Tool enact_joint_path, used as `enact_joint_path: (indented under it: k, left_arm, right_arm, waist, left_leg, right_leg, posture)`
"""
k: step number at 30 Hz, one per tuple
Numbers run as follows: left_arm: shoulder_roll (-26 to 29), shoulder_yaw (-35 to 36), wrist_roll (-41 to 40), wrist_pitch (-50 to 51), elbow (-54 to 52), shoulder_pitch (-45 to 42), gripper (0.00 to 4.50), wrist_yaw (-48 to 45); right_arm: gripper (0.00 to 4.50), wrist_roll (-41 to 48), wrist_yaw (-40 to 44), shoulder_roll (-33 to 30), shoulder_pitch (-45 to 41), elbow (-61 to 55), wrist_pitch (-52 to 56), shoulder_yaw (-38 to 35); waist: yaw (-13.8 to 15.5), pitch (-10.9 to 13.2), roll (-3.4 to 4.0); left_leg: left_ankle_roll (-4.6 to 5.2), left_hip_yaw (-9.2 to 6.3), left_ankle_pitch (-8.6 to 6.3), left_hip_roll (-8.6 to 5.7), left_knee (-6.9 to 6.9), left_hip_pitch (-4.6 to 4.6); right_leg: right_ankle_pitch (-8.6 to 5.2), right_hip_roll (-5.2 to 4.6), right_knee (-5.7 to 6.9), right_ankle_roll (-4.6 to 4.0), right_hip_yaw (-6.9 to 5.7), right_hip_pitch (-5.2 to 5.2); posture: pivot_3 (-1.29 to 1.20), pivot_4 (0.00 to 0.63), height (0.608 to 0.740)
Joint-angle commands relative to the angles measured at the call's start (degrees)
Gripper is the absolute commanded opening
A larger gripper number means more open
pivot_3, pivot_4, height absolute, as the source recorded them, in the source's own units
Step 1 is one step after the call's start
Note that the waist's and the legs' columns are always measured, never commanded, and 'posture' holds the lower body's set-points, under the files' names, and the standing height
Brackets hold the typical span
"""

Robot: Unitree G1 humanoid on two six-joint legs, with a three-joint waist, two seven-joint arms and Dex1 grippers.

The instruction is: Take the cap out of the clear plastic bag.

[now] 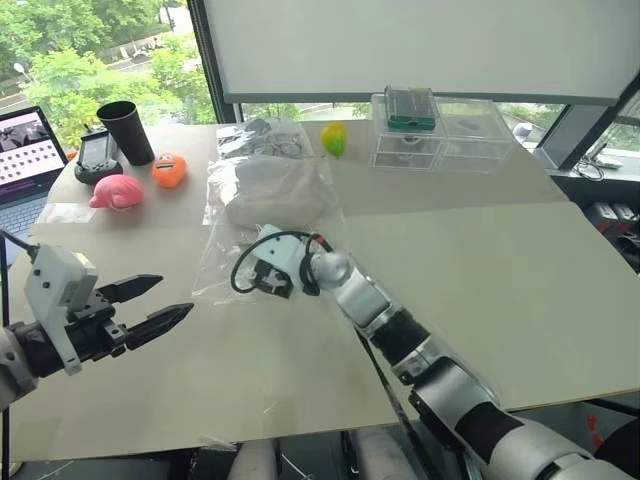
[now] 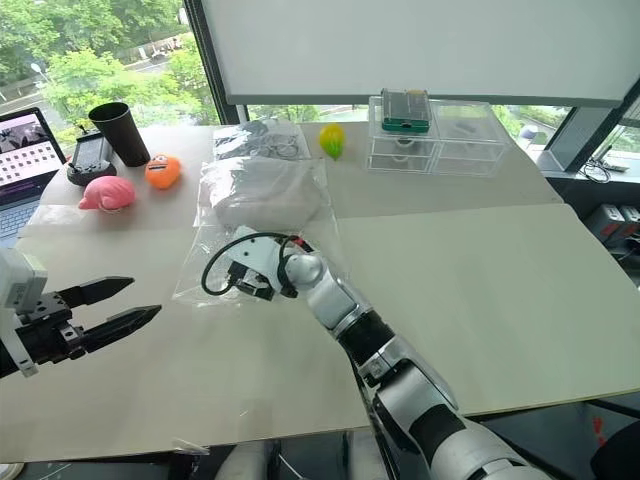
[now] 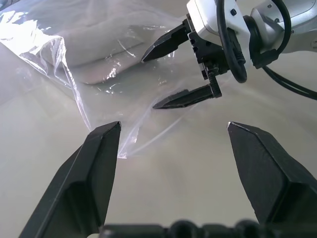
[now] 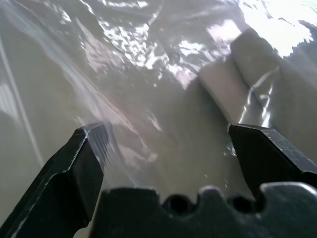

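Right tool [image 3: 171, 74] spread wide at the near, open end of the clear plastic bag [image 1: 262, 215], fingers around loose film and closed on nothing, one finger [image 4: 74, 173] seen through a fold of the plastic; pointing toward the cap [image 1: 272, 190], a pale beige bundle lying inside the bag's far half on the counter [image 1: 480, 270]. Left tool [image 1: 150, 305] also parted with nothing between its fingers, hovering above the counter's near left part, just short of the bag's edge and aimed toward the right tool. Behind the bag, near the far edge, a second crinkled packet [image 1: 262, 138] with dark contents, a yellow-green toy [image 1: 334, 138] just beside it, and clear plastic drawers [image 1: 440, 135] with a green item on top. To the far left, a pink plush toy [image 1: 115, 192], an orange toy [image 1: 169, 170], a black cup [image 1: 126, 131] and a dark handheld device [image 1: 97, 155], with a laptop [image 1: 25, 160] at the edge
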Motion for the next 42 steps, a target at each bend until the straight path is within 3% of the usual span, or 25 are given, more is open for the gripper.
enact_joint_path:
  k: [1,8,12,22,29,33,42]
  left_arm:
    - [0.2,-0.9,-0.5,-0.3,-1.6,-0.5,3.68,0.7]
    - [0.4,-3.2,-0.5,-0.7,-1.2,-1.7,3.68,1.0]
    - [0.5,-5.0,0.1,-1.0,-0.4,-3.1,3.68,1.2]
    - [-0.4,-9.4,1.3,-2.2,-0.1,-5.6,3.68,1.9]
    - [-0.6,-10.7,2.0,-3.0,0.0,-6.1,3.68,1.8]
    - [-2.0,-15.0,2.7,-3.3,0.8,-10.3,3.68,4.7]
    - [-18.5,-27.0,2.2,2.0,4.3,-21.2,3.68,23.9]
  right_arm:
    - [4.49,-1.1,0.0,-3.3,0.6,-7.2,1.0,-2.6]
    - [4.49,-1.4,2.2,-10.6,4.7,-16.0,5.2,-4.5]
    - [3.55,-1.2,1.9,-11.7,5.9,-18.1,6.9,-4.9]
    - [0.03,-1.5,0.9,-10.7,6.9,-18.0,7.1,-4.5]
    - [0.03,-0.3,1.4,-9.5,6.7,-18.4,8.2,-5.0]
    - [0.03,3.8,2.0,-6.2,3.6,-22.1,12.4,-8.5]
    - [0.03,6.7,2.3,-4.2,-2.1,-23.0,15.2,-9.9]
  waist:
    - [0.0,0.0,0.0]
    - [0.1,0.0,-0.02]
    - [0.1,0.0,-0.02]
    - [0.2,0.0,-0.03]
    - [0.1,0.0,-0.03]
    - [0.2,0.0,-0.03]
    - [0.6,-0.1,-0.1]
  left_leg:
    - [0.0,0.0,0.0,0.0,0.0,-0.01]
    - [0.0,0.01,0.0,-0.01,0.01,0.0]
    - [-0.01,0.01,0.01,-0.03,0.03,0.0]
    - [-0.03,0.02,0.03,-0.04,0.04,0.0]
    - [-0.04,0.01,0.03,-0.04,0.05,0.0]
    - [-0.04,0.01,0.03,-0.04,0.06,0.0]
    - [-0.04,-0.08,0.04,-0.1,0.2,0.04]
  right_leg:
    - [0.0,0.0,0.0,0.0,0.0,0.0]
    - [0.0,0.01,0.02,0.0,0.02,0.0]
    - [0.0,0.0,0.02,0.01,0.04,0.01]
    - [0.0,0.01,0.05,0.01,0.06,0.03]
    - [0.0,0.01,0.05,0.01,0.06,0.03]
    - [0.01,0.01,0.06,0.01,0.06,0.03]
    - [0.07,-0.03,0.12,0.07,0.04,0.18]
  posture:
    - [0.0,0.15,0.74]
    - [0.0,0.15,0.74]
    - [0.0,0.15,0.74]
    - [0.0,0.15,0.74]
    - [0.0,0.15,0.74]
    - [0.0,0.15,0.74]
    - [0.0,0.15,0.74]
